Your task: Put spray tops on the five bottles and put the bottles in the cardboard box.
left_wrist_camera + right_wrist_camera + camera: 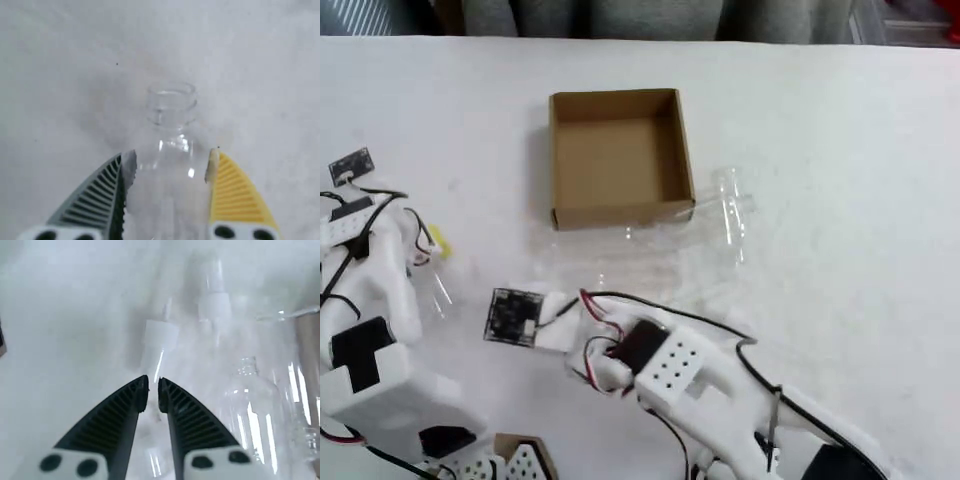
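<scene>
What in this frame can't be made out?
High view: how many bottles lie on the table; clear plastic fades into white.
Left wrist view: base of the bottle in the left gripper, cut off by the edge.
Right wrist view: the spray top's tube end, hidden between the right gripper's fingers.

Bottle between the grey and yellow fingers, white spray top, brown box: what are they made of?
The bottle is see-through and shiny with bright glints, so likely clear plastic, maybe glass. The spray top is solid white and smooth, probably plastic. The box is dull brown with folded walls: cardboard.
</scene>
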